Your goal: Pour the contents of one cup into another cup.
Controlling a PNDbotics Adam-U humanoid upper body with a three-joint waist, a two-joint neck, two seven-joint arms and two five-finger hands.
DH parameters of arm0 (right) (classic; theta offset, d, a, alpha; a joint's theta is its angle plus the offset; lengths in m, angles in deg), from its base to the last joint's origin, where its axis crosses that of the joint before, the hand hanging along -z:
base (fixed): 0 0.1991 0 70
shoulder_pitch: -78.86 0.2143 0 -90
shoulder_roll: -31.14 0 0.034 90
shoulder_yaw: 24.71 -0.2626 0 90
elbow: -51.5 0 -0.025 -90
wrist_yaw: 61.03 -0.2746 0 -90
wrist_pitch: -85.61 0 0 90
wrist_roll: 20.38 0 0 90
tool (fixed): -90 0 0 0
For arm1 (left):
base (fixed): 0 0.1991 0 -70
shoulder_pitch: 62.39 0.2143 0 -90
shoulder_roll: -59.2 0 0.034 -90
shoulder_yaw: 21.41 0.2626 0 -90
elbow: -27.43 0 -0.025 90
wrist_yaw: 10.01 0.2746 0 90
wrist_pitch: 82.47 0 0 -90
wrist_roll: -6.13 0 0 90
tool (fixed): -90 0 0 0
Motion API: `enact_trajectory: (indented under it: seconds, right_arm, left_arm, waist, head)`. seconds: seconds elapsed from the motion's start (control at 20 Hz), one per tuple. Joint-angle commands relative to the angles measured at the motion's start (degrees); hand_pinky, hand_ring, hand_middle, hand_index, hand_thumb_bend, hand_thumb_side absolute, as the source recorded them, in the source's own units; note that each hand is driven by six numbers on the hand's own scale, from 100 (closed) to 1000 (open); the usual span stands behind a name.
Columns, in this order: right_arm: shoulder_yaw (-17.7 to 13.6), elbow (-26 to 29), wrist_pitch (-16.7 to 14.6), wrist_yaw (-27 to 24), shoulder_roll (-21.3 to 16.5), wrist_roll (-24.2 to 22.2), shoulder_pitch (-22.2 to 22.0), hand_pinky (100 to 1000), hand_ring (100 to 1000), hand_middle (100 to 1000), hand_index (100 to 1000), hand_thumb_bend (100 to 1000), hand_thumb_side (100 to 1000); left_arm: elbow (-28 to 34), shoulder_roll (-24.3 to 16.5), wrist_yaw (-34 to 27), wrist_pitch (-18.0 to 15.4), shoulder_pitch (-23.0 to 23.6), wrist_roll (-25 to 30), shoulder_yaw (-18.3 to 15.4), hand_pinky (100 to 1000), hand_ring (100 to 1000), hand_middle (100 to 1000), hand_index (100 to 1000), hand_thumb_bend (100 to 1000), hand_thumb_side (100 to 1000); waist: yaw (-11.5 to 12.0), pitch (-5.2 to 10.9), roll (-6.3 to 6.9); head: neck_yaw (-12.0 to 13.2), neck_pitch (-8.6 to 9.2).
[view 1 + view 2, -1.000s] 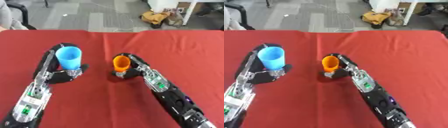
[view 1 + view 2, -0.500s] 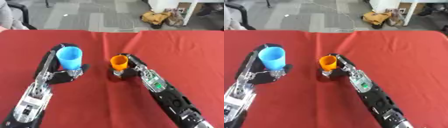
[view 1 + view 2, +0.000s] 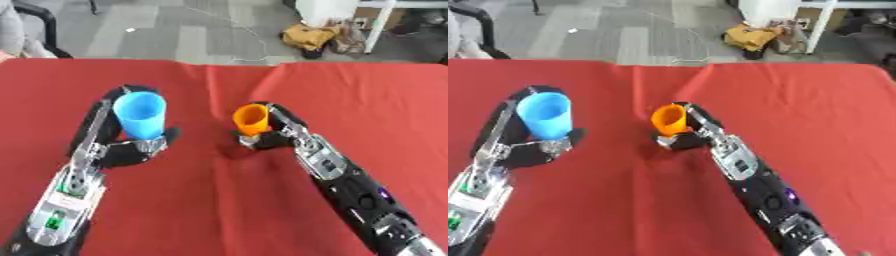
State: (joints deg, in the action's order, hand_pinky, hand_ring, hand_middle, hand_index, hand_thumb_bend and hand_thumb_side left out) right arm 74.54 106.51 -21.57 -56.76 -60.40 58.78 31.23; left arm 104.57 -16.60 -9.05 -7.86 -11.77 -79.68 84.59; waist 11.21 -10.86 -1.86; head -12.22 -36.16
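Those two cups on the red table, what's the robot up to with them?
It is getting ready to pour one cup into the other. Its left hand is wrapped around a blue cup, and its right hand holds a smaller orange cup. The orange cup is on or just above the red table, and the blue cup is held well above it. The orange cup leans a little toward the blue one, but there is a clear gap between them and no pouring has started. What is inside either cup can't be seen.
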Motion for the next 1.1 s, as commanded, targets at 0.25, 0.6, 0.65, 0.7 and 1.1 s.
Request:
enact_trajectory:
  seconds: [0.25,0.6,0.65,0.7,1.1]
  right_arm:
    - [-0.14,4.88,-0.95,-0.50,-8.90,-0.62,3.31,636,429,464,653,264,100]
    - [1.66,10.40,-1.88,-0.63,-13.11,-3.70,6.57,639,433,468,656,267,100]
    - [1.94,11.17,-1.91,-0.88,-13.42,-4.01,6.88,639,433,468,656,267,100]
    - [2.12,11.73,-1.81,-1.11,-13.64,-4.24,7.03,639,433,468,656,267,100]
    - [5.84,19.68,-1.56,-5.02,-13.11,-7.10,10.14,632,428,463,651,262,100]
  left_arm:
    - [2.20,-1.82,-1.56,0.07,0.28,1.95,1.37,350,434,478,688,573,100]
    - [4.68,-4.86,-3.53,-0.37,1.93,5.24,3.58,335,422,467,662,588,100]
    - [4.97,-5.50,-3.78,-0.39,2.20,5.92,3.99,334,421,467,659,589,100]
    - [5.18,-5.90,-4.02,-0.38,2.36,6.42,4.20,334,421,467,659,589,100]
    - [2.75,-9.51,-4.75,-0.94,2.17,14.00,7.54,334,415,461,611,626,100]
  waist:
    - [-0.08,1.59,-0.51]
    - [-0.38,1.90,-1.64]
    - [-0.42,1.92,-1.78]
    - [-0.44,1.94,-1.86]
    - [-1.24,2.05,-2.80]
  head:
    - [0.04,0.54]
    - [0.16,0.94]
    - [0.18,0.98]
    - [0.20,1.00]
    - [0.32,0.93]
